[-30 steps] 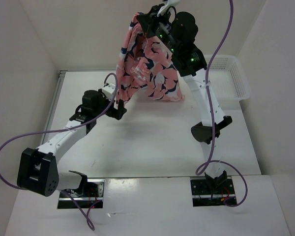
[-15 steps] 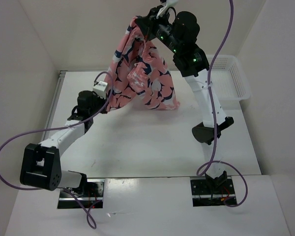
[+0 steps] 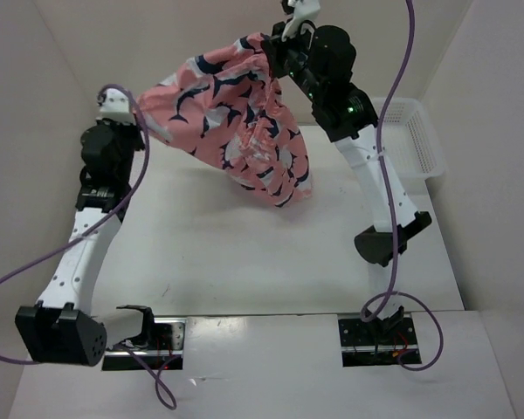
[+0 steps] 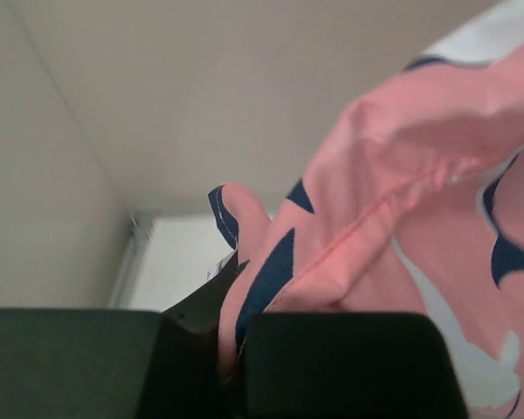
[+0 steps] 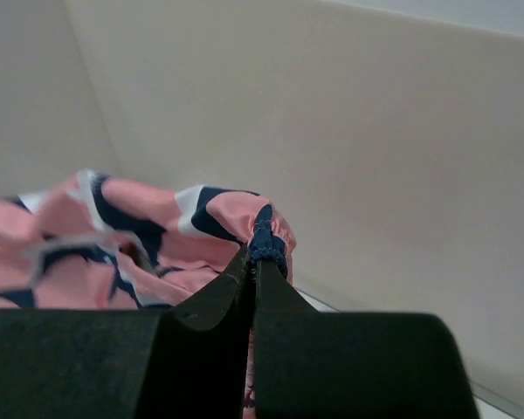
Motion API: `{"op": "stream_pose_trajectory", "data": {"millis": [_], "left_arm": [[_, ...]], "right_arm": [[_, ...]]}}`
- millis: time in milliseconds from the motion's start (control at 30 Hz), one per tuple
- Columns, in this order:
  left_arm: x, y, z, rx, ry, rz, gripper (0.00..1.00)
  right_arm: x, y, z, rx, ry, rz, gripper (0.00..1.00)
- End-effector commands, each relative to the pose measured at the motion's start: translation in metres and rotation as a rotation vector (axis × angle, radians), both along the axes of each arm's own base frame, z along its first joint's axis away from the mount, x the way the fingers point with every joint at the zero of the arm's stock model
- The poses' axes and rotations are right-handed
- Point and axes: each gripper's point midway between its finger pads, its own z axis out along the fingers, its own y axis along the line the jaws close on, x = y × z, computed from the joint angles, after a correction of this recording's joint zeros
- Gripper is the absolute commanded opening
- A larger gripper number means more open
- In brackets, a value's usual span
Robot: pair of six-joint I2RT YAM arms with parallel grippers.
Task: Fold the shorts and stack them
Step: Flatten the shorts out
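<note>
Both arms are up, and the shorts (image 3: 227, 113) hang stretched between them, above the far part of the table (image 3: 244, 253), toward 12 o'clock in the top view. The left gripper (image 3: 138, 113) sits out at 10 o'clock, pinched tight on one end of the pink fabric. Its wrist camera shows a stitched edge squeezed between the dark fingers (image 4: 196, 327) with no gap to speak of. The right gripper (image 3: 272, 45) is high at 12 o'clock, clamped just as hard; its own camera shows a gathered navy-trimmed bit of edge nipped right at the fingertips (image 5: 223, 292). Between the two grips the cloth runs as a sagging band. A bunched lobe droops below the right-hand grip toward the tabletop; I cannot tell whether it touches. The white mesh basket (image 3: 415, 140) sits at 2 o'clock, well apart from the fabric.
</note>
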Motion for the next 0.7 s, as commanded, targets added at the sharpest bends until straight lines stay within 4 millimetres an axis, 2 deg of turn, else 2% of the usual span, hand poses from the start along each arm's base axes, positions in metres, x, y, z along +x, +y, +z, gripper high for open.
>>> {"op": "stream_pose_trajectory", "data": {"millis": [0,33,67,100,133,167,200,267,333,367,467,500,533,600,633,667], "left_arm": [[-0.038,0.032,0.122,-0.020,-0.316,0.144,0.00],[-0.054,0.037,0.148,-0.026,-0.390,0.163,0.00],[-0.067,0.048,0.170,-0.027,-0.441,0.199,0.00],[-0.076,0.054,0.183,-0.025,-0.473,0.214,0.00],[-0.093,0.058,0.202,-0.025,-0.529,0.228,0.00],[-0.105,0.067,0.215,-0.019,-0.568,0.256,0.00],[-0.124,0.069,0.234,-0.017,-0.620,0.268,0.00],[-0.144,0.074,0.255,-0.012,-0.687,0.290,0.00],[-0.169,0.080,0.277,-0.001,-0.750,0.319,0.00],[-0.178,0.083,0.282,0.011,-0.762,0.330,0.00],[-0.185,0.087,0.288,0.026,-0.756,0.346,0.00],[-0.174,0.087,0.278,0.036,-0.704,0.335,0.00],[-0.176,0.088,0.279,0.044,-0.698,0.333,0.00],[-0.152,0.085,0.263,0.054,-0.617,0.288,0.00],[-0.138,0.085,0.255,0.055,-0.581,0.274,0.00],[-0.127,0.086,0.248,0.055,-0.552,0.263,0.00]], "right_arm": [[-0.060,-0.034,0.072,0.003,-0.180,0.010,0.00],[-0.082,-0.040,0.084,-0.009,-0.207,0.047,0.00],[-0.092,-0.042,0.085,-0.029,-0.216,0.069,0.00],[-0.097,-0.041,0.075,-0.076,-0.206,0.093,0.00],[-0.122,-0.044,0.088,-0.082,-0.245,0.154,0.00],[-0.135,-0.045,0.092,-0.095,-0.265,0.186,0.00],[-0.144,-0.044,0.089,-0.109,-0.255,0.223,0.00],[-0.173,-0.048,0.106,-0.111,-0.315,0.289,0.00],[-0.186,-0.052,0.114,-0.106,-0.340,0.310,0.00],[-0.194,-0.054,0.117,-0.098,-0.340,0.326,0.00],[-0.204,-0.059,0.114,-0.090,-0.317,0.333,0.00],[-0.204,-0.059,0.109,-0.095,-0.305,0.334,0.00],[-0.204,-0.058,0.096,-0.090,-0.257,0.344,0.00],[-0.204,-0.058,0.086,-0.084,-0.230,0.357,0.00],[-0.187,-0.062,0.066,-0.050,-0.136,0.343,0.00],[-0.193,-0.067,0.063,-0.017,-0.110,0.394,0.00]]}}
